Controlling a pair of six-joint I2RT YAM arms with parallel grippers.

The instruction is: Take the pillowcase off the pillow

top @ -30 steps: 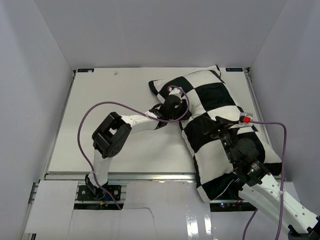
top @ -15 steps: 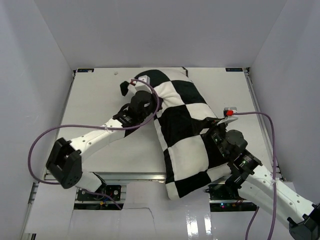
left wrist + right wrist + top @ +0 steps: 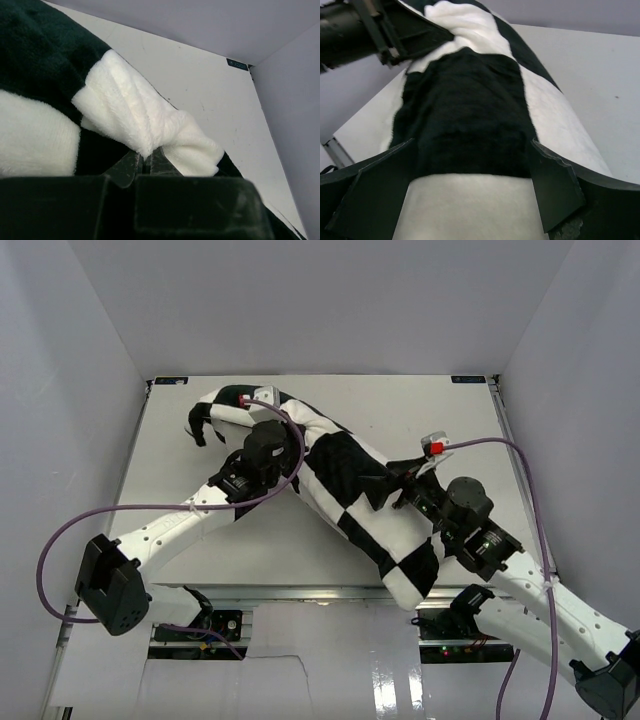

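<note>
- Diagonally across the worktop (image 3: 450,420) hung the pillowcase (image 3: 330,455), its long axis running from far left to the near edge at right. The pillow was out of sight, presumably inside it.
- Toward the cover's far-left end, the left jaws were closed tight on a fold of its white plush, pinched at the very tips.
- Around its middle, the right jaws stood wide open, one finger on either side of the bundle, gripping nothing.
- The left arm (image 3: 170,525) reached long and high toward the middle of the worktop. The right arm (image 3: 520,580) reached in from the near right, wrist aimed along the cover.
- Likely the next pull depended on the right jaws clamping the bulk.
</note>
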